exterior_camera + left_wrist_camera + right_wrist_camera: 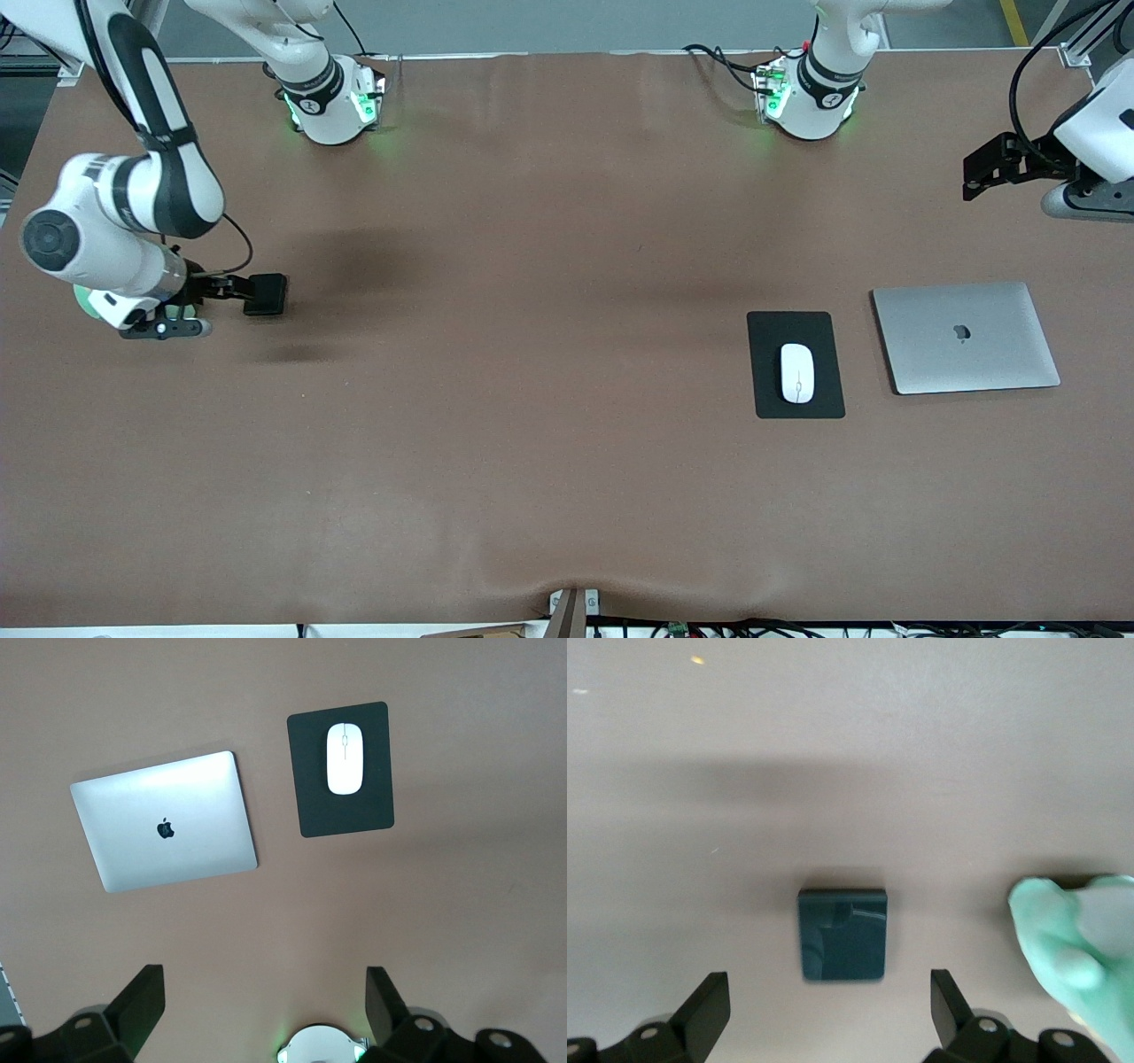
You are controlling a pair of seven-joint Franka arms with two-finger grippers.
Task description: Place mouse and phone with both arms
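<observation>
The white mouse (796, 372) lies on a black mouse pad (767, 390) toward the left arm's end of the table; both also show in the left wrist view, the mouse (345, 758) on the pad (345, 815). The black phone (266, 294) lies flat on the table toward the right arm's end. My right gripper (229, 287) hovers open just beside and above it; in the right wrist view the phone (842, 935) lies just ahead of the open gripper (828, 1010). My left gripper (974, 177) is open and empty (264, 1010), raised over the table's end.
A closed silver laptop (966, 337) lies beside the mouse pad, toward the left arm's end of the table (164, 831). A mint-green object (1076, 948) sits close beside the phone, mostly hidden under the right arm in the front view. The table is brown (532, 399).
</observation>
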